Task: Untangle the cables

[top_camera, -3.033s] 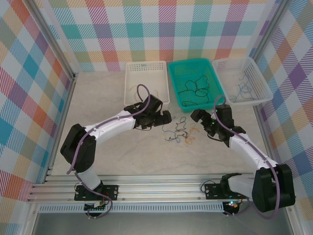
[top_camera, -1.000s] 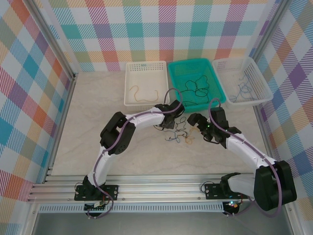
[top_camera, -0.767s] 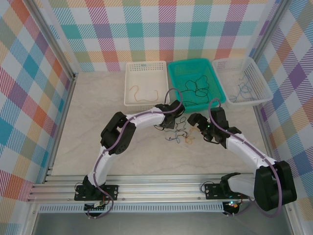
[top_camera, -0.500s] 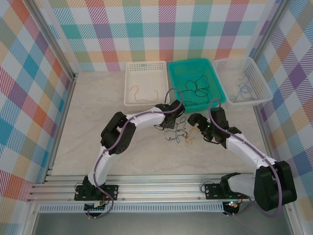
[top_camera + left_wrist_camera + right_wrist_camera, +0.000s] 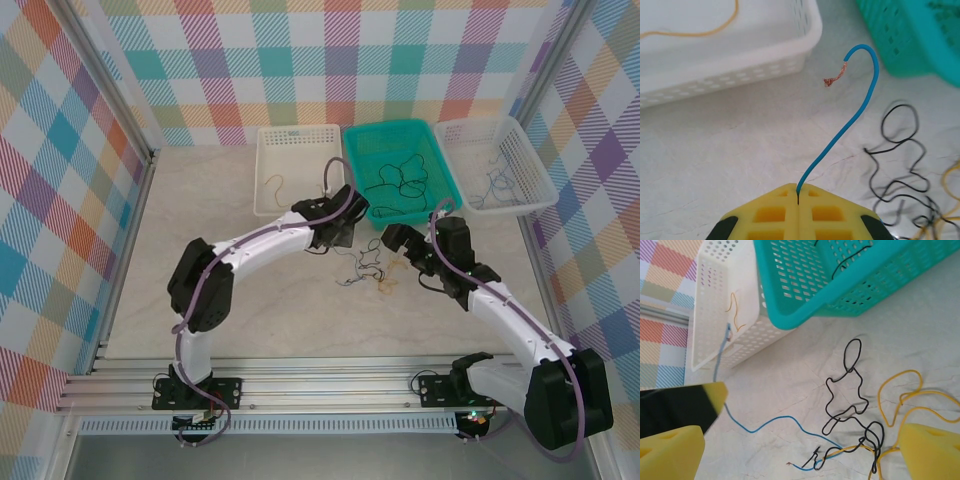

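Left hand (image 5: pixel 798 196) lifted, pinching blue cable (image 5: pixel 840 135)

Cables (image 5: pixel 366 268) on table (image 5: pixel 250 300) nr baskets (image 5: pixel 355 170)

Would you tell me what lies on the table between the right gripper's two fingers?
In the right wrist view, the right gripper is open, and the tangled cables, black, orange and blue, lie on the table between its fingers.
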